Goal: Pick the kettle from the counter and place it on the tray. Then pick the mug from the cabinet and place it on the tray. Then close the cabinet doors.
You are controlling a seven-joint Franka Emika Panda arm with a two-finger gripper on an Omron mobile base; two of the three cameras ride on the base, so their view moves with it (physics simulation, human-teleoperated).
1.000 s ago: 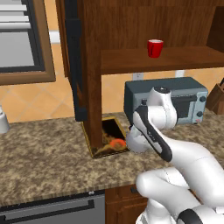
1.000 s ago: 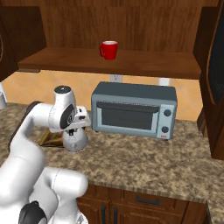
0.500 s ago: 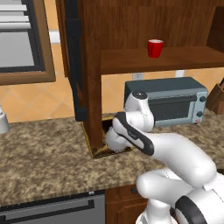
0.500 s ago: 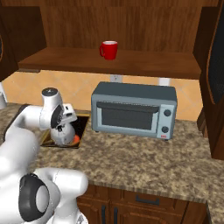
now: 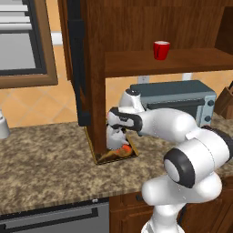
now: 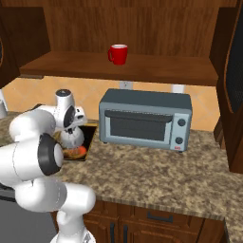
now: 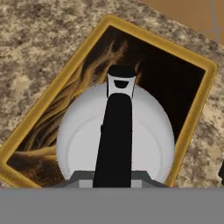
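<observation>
One gripper [image 5: 117, 132], nearest thing of interest, hangs low over the tray [image 7: 199, 103] with its jaws closed on the dark top handle of the kettle [image 7: 148, 127]; the hand view looks straight down that handle, so the grip reads as centred for balance. Kettle sits within the yellow-gold rim, over the dark pictured surface, toward the tray's near end in the hand view. Whether its base is touching the tray or just above it, cannot tell. From the left base view the kettle [image 5: 113, 135] is tucked beside the open cabinet door [image 5: 78, 68], the orange patch just in front of it. Tray lies on the granite counter [image 5: 45, 159], left of the grey toaster oven [image 6: 144, 118], near the wall, which explains the arm's long reach leftward and down.

Judgement: first step nearly done, release is what remains, then a lift clear of the handle.

Farther up, the red mug [image 5: 161, 49] stands upright on the cabinet shelf [image 6: 156, 69], well apart from the tray, untouched. Right-side cabinet door [image 6: 232, 71] also stands open, so closing comes last.
</observation>
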